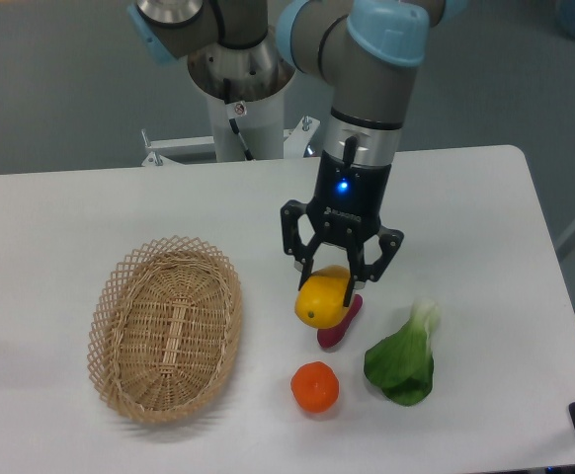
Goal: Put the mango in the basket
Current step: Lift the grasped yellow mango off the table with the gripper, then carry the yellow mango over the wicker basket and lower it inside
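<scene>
Mango (321, 299): yellow-orange oval fruit held between the two black fingers, its top tucked up between them and most of its body hanging out below the fingertips; it appears lifted off the white surface (90, 212), near the middle and a little toward the front edge.
Jaws: the gripper (331, 287) points down at a slant and is clenched on the mango, one finger on each side of the fruit.
Basket (165, 327): oval woven wicker with an open lattice rim, lying on the left half of the surface toward the front edge, well apart from the mango and to its left; nothing is visible inside it.
Sweet potato (339, 321): small purple piece lying on the surface just below and right of the mango, partly hidden behind it.
Orange fruit (314, 386): round, on the surface near the front edge, below the mango and apart from it.
Bok choy (403, 357): leafy green with a pale stalk, right of the orange fruit, toward the front right.
</scene>
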Robot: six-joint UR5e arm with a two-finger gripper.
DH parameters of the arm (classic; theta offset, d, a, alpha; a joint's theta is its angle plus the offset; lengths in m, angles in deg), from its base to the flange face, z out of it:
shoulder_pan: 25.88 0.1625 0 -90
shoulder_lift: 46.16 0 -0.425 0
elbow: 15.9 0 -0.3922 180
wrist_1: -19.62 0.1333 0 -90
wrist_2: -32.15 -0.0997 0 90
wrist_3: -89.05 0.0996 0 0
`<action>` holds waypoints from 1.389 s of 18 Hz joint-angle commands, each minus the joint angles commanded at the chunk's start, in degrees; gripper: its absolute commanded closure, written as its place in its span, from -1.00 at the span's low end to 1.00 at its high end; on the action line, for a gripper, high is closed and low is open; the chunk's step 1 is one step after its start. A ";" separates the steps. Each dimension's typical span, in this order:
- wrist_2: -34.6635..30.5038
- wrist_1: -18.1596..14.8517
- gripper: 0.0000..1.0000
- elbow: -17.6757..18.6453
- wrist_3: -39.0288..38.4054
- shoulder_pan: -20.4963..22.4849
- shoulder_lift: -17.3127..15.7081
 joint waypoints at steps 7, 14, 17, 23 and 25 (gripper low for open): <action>-12.21 2.98 0.03 1.60 -9.21 -13.79 3.33; -20.65 4.04 0.02 0.54 -14.50 -22.24 10.53; -23.55 4.04 0.03 0.36 -16.44 -24.26 13.00; -24.79 4.04 0.03 -0.43 -16.27 -25.23 16.52; -24.79 4.04 0.02 -0.43 -16.27 -25.76 17.39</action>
